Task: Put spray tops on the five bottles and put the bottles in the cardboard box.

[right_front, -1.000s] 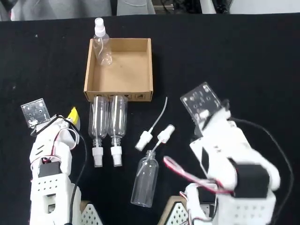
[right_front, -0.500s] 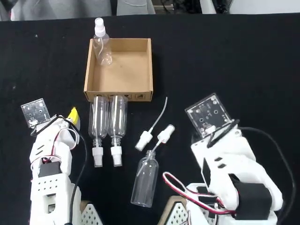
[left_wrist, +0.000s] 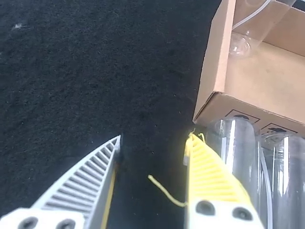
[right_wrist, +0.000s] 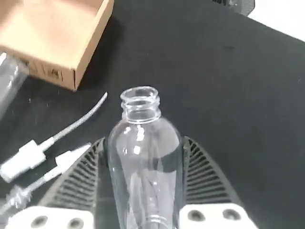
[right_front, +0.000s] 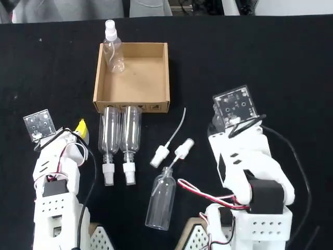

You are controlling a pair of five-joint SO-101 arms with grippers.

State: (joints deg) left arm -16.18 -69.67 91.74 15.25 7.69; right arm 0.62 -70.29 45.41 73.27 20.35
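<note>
High view looks down on a desk (right_front: 270,57) covered in matte black cloth, flecked with a few pale specks of lint. At its near edge stand the two white arm bases, left and right. Between them a bare-necked bottle (right_front: 161,200) lies on its side, neck pointing far. The left gripper (left_wrist: 152,140) sits low over bare cloth with its jaws apart, holding nothing, the yellow finger just left of the paired bottles. The right gripper (right_wrist: 143,143) is clamped on a clear held bottle (right_wrist: 140,102) with an open threaded neck, near the desk's middle right.

Just past the lying bottle, two loose spray tops (right_front: 160,154) (right_front: 183,148) rest side by side, the left one's thin tube trailing far and right, the right one's running into the lying bottle's neck. To their left, two capped bottles (right_front: 109,140) (right_front: 130,140) lie touching each other, caps toward the near side and bases up against the near wall of the cardboard box (right_front: 96,88). The box sits open on the left half of the desk. In its far left corner a fifth capped bottle (right_front: 113,52) leans, its spray top poking over the far rim.

Beyond the desk's far edge runs a narrow band of room: grey and white shapes, some dark clutter, and a pale wall at the right.
</note>
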